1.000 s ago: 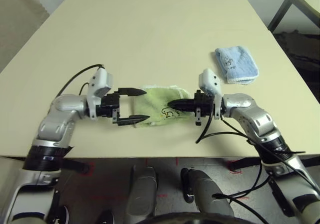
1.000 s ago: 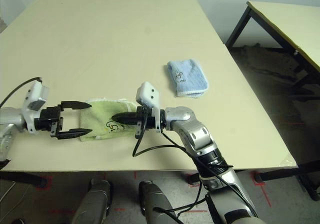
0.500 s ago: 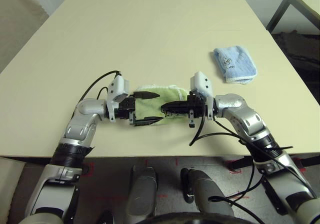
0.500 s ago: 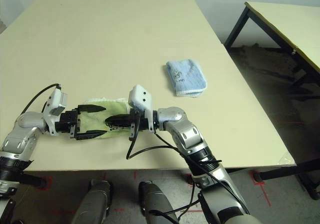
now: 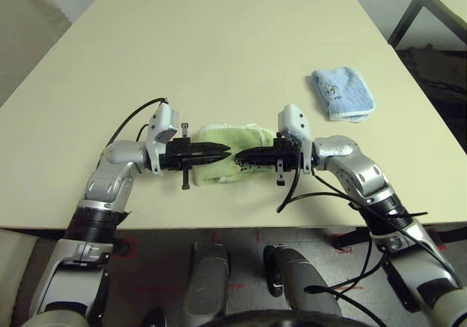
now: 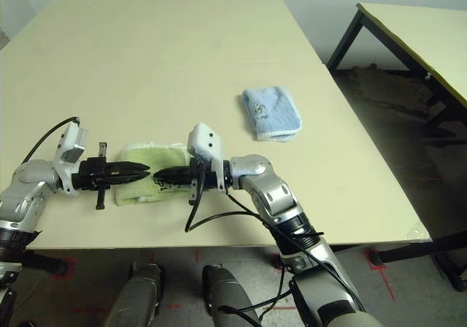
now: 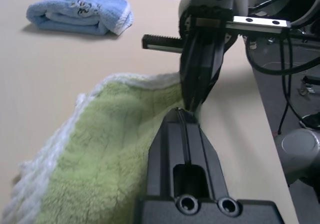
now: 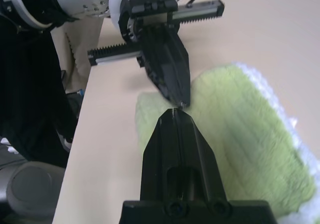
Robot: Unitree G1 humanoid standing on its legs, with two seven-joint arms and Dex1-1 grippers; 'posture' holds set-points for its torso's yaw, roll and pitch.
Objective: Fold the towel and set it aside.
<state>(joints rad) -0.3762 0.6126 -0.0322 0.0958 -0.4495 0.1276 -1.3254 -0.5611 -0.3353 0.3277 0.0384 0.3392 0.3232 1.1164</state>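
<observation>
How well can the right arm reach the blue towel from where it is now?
Probably yes. The blue towel lies on the right side of the bare table, with nothing between it and the right gripper, which is shut over the green towel.

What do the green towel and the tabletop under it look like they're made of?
The green towel: soft terry cloth, going by its looped, fuzzy pile and white stitched edging. The table: likely laminate or painted board, since its cream surface looks smooth, matte and uniform, though the core cannot be told.

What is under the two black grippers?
The green towel lies under the left gripper and right gripper, both shut, tips nearly meeting. The table is under the towel; that covered patch cannot be seen.
</observation>
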